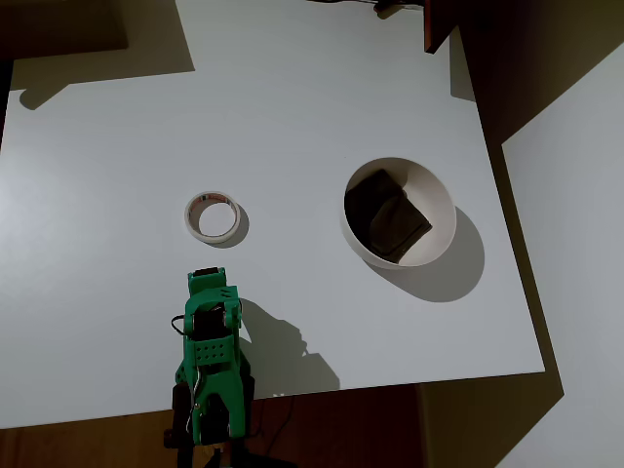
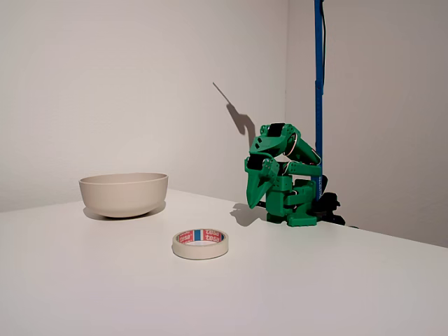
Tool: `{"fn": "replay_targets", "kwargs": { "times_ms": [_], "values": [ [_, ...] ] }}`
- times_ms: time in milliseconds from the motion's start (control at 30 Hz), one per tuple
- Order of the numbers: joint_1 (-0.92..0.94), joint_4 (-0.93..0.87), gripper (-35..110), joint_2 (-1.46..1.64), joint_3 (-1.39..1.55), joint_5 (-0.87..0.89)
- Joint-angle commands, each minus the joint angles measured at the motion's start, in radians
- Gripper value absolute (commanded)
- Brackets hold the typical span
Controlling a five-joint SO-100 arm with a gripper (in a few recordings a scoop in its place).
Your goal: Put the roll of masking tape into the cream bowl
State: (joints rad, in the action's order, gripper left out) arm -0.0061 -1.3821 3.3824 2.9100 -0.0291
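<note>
Gripper [image 2: 256, 199] folded down on the green arm [image 1: 211, 356], tips pointing at the table, holding nothing. Fingers look drawn together in the fixed view, but whether any gap remains I cannot tell; in the overhead view the gripper [image 1: 207, 280] is seen from above and its jaws are hidden by the wrist body.

Roll of masking tape [image 1: 213, 215] lies flat on the white table [image 1: 292, 97], just past the gripper at about 12 o'clock from it in the overhead view, near but not touching. Reddish-brown inner core visible. In the fixed view the roll of masking tape [image 2: 201, 243] sits at 7 o'clock from the arm, toward the camera. Core carries a red, white and blue label; the red part has white letters that look like "tesa", small, only partly readable.

Cream bowl [image 1: 436, 200] stands upright at 3 o'clock from the tape in the overhead view, well apart from it and from the arm. Dark square patch [image 1: 387, 216] lies inside it, on the floor and left wall. In the fixed view the cream bowl [image 2: 124, 192] is at 10 o'clock from the tape; no writing seen on its outside.

Blue vertical pole [image 2: 318, 91] rises behind the arm base. Table edge runs along the arm's base in the overhead view, dark floor beyond.
</note>
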Motion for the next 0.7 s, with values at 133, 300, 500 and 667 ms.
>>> {"fn": "replay_targets", "kwargs": {
  "times_ms": [133, 300, 500, 667],
  "values": [
    [-0.011, -0.003, -8, 0.008, 0.003, 0.015],
    [-0.018, -0.003, -8, 0.008, 0.003, 0.028],
    [0.025, 0.000, -8, 0.009, -0.023, 0.054],
    [0.035, 0.025, -8, -0.058, -0.084, 0.038]
  ]
}}
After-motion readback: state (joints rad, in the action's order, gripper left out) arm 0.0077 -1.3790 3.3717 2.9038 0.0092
